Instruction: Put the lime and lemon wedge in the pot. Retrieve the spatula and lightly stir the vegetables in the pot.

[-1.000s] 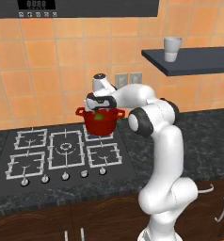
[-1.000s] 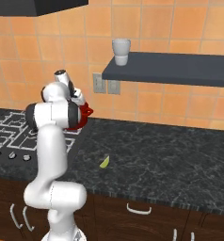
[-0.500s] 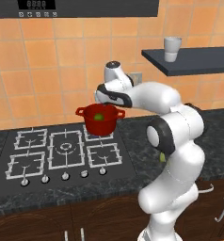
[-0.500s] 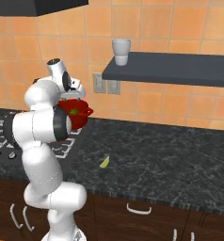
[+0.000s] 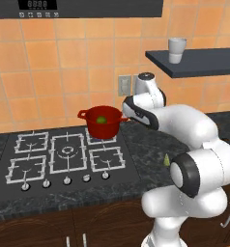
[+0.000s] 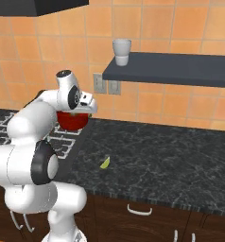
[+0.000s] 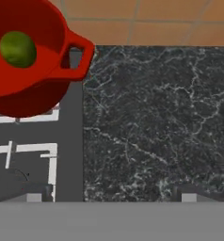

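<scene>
Swung right of the glossy red pot (image 5: pixel 103 121), the gripper (image 7: pixel 111 195) hangs with jaws wide, empty. Round green lime (image 7: pixel 18 49) sits inside the pot (smooth-skinned); the lemon wedge (image 6: pixel 105 162) lies on speckled stone right of the pot.

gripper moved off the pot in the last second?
Yes. In the left base view the gripper has swung from over the pot to its right, toward the wall outlet.

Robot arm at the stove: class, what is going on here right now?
The lime already lies in the red pot on the stove's back burner. The arm's fingers are open and empty, over the counter just beside the pot. The lemon wedge lies on the dark counter, not yet picked up.
</scene>
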